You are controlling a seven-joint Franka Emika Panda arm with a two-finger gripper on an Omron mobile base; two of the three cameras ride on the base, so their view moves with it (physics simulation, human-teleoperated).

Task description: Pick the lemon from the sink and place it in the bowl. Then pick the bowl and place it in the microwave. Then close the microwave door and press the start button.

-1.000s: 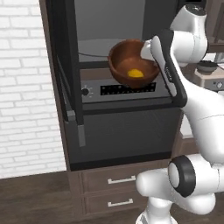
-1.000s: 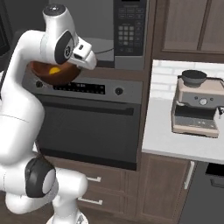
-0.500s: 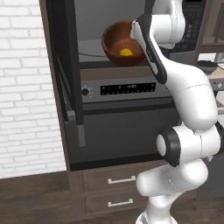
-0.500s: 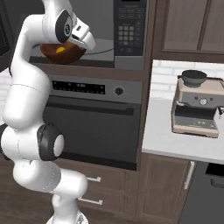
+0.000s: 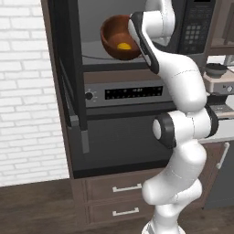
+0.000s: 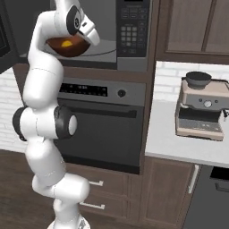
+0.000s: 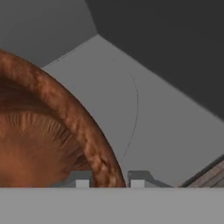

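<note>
Bowl: the bowl (image 5: 119, 37), round, deep, reddish-brown with wood grain, is held tilted at the microwave (image 5: 137, 27) mouth.
Lemon: the lemon (image 5: 124, 46), small and yellow, lies inside the bowl.
Gripper: the gripper (image 7: 107, 180) has its jaws narrowly closed on the bowl's rim.
Surroundings: the microwave door (image 5: 68, 68) is open at 9 o'clock; the oven (image 6: 96, 129) is at 6 o'clock; the coffee machine (image 6: 201, 107) is at 3 o'clock.

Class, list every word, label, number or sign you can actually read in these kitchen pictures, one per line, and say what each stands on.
None can be read.
Microwave keypad: rows of pale buttons, markings too small to read.
Oven display strip: a row of pale marks, too blurred to read.
Coffee machine: one round dial, no legible label.
Bowl, lemon: no writing.
</note>
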